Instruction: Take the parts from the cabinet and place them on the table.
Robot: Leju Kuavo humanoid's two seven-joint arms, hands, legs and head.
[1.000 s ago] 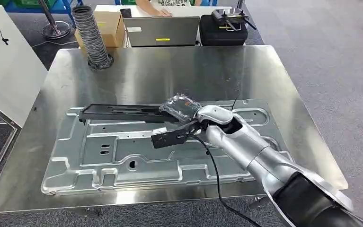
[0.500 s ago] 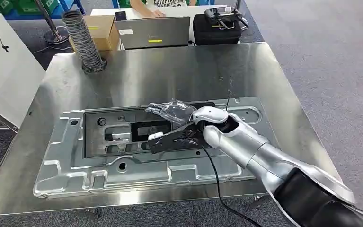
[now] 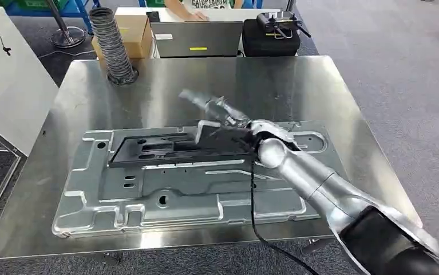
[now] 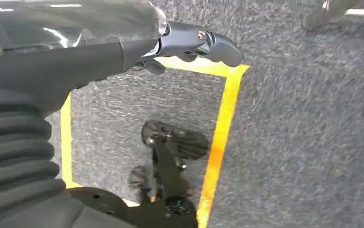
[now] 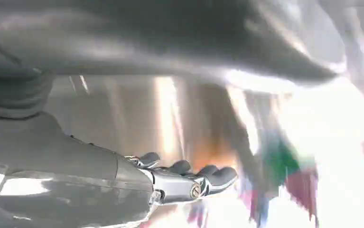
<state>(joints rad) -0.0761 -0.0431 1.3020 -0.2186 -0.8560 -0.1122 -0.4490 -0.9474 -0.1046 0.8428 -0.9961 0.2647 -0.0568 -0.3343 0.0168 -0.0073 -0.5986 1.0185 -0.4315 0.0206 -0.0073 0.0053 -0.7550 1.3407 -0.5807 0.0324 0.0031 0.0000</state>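
A long black frame part (image 3: pixel 165 147) is tilted over the large grey stamped metal plate (image 3: pixel 148 197), which rests on the steel table (image 3: pixel 297 86). My right hand (image 3: pixel 220 114) hovers over the frame's right end, motion-blurred, fingers spread toward the table's far side and its camera bracket low near the frame's edge. In the right wrist view the right hand's fingers (image 5: pixel 194 178) are extended with nothing between them, above the shiny tabletop. My left hand (image 4: pixel 189 42) hangs over the grey carpet and holds nothing.
A corrugated grey hose (image 3: pixel 113 46) stands at the table's far left corner. Beyond the table are a cardboard box (image 3: pixel 137 31), a laptop (image 3: pixel 197 39), a black case (image 3: pixel 271 37) and a person's hand. A white cabinet (image 3: pixel 8 80) stands left. Yellow floor tape (image 4: pixel 220 137) runs below my left hand.
The black frame, held on edge a second ago, is still tilted over the plate. My right hand has let go of it and risen, fingers swinging toward the far side. The camera shifted slightly.
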